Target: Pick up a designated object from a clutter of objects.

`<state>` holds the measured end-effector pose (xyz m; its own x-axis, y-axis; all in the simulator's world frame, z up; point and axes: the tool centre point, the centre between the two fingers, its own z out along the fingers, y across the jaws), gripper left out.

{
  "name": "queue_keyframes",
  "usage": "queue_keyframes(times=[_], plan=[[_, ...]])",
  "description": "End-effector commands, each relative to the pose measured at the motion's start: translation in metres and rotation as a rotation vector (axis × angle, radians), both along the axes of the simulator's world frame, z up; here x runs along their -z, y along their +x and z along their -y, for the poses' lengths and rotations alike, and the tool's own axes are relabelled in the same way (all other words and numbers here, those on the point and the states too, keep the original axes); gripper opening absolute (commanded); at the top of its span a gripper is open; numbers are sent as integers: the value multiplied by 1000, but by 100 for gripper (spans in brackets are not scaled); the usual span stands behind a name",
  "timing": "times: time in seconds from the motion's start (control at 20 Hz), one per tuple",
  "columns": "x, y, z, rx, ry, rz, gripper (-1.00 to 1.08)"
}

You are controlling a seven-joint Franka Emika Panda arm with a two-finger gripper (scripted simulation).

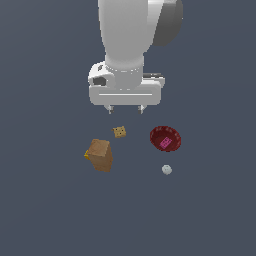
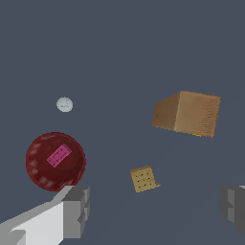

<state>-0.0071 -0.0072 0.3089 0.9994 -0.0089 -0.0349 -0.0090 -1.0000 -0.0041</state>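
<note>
Hand (image 1: pixel 125 108) being held wide open above the table | nothing being gripped | dotted cube (image 1: pixel 119 132) lying just below, box (image 1: pixel 100 154) beside it

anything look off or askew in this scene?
Mostly tidy. The brown box sits skewed, turned cornerwise to the others, a yellow bit showing at its edge. The small dotted cube is slightly rotated too. The pink piece lies inside the red bowl. Nothing spilled or broken.
</note>
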Motion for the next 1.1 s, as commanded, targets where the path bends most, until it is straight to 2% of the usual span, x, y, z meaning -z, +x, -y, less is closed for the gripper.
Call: queue_keyframes(times=[0.0,0.55,1.05], plan=[[3,0,0,10,2,-1,100],[44,-6,-1,171,27,-1,100],[114,-27,2,477,52,-8,100]])
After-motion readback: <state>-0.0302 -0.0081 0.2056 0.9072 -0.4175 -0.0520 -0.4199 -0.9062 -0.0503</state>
